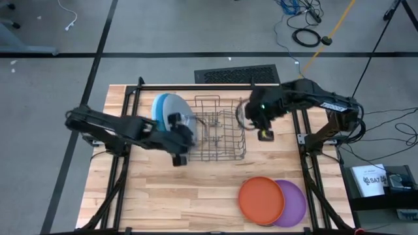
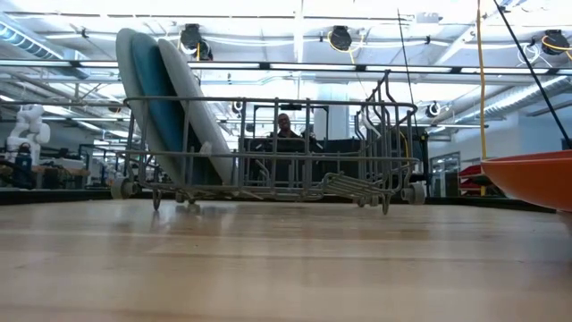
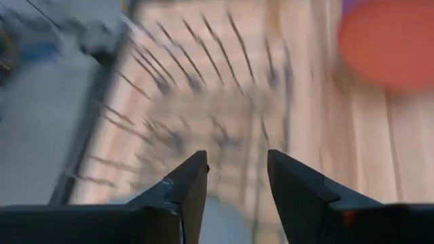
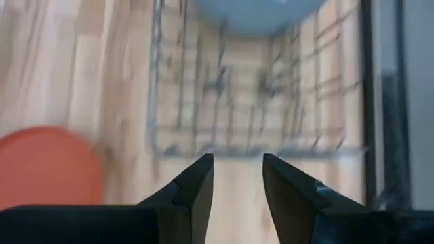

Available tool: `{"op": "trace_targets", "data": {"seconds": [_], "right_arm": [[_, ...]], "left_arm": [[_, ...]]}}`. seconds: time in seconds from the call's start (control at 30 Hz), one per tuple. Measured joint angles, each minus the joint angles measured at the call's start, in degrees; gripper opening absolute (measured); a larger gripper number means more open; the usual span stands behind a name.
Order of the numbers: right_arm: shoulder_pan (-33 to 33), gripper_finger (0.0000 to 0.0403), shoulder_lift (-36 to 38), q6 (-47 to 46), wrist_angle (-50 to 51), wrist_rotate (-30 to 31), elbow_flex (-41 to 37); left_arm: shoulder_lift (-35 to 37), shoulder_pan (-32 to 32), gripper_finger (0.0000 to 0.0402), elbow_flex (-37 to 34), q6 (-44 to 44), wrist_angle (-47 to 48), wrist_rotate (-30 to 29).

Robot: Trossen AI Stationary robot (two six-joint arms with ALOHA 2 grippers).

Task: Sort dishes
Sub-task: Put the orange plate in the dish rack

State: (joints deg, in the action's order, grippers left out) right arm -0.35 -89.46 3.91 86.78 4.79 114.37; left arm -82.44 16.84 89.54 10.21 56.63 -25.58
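Note:
Three large plates, blue (image 1: 160, 108), pale blue (image 1: 171, 104) and grey (image 1: 185, 117), stand on edge in the left end of the wire dish rack (image 1: 222, 134), leaning against its wires; they also show in the low view (image 2: 161, 107). The orange plate (image 1: 260, 200) lies on the table at the near right, overlapping the purple plate (image 1: 297, 203). The pale grey plate is one of the three in the rack. My left gripper (image 1: 188, 138) hovers by the rack's left end, open and empty (image 3: 237, 183). My right gripper (image 1: 251, 122) hovers off the rack's right end, open and empty (image 4: 237, 183).
Black frame rails (image 1: 130, 124) run along the table's left, far and right sides. A dark floor grate (image 1: 236, 74) lies beyond the far edge. Bare wood (image 1: 189, 196) lies between the rack and the near edge. A person (image 2: 284, 125) sits far behind the table.

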Motion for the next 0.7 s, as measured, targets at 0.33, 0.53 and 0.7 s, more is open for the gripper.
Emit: {"op": "trace_targets", "data": {"seconds": [0.33, 0.53, 0.7], "right_arm": [[16.39, 0.0121, -0.03, -23.46, 3.17, 0.35, -7.47], [26.16, 0.0124, -0.06, -37.78, -1.78, 1.53, -19.76], [29.53, 0.0158, -0.10, -44.25, -13.75, 1.10, -31.18]], "left_arm": [[11.63, 8.94, 0.0126, -4.52, -1.54, -13.72, -7.74], [13.87, 14.47, 0.0120, -8.45, 0.72, -16.91, -15.65], [14.81, 17.18, 0.0120, -12.94, 1.44, -20.63, -21.42]]}}
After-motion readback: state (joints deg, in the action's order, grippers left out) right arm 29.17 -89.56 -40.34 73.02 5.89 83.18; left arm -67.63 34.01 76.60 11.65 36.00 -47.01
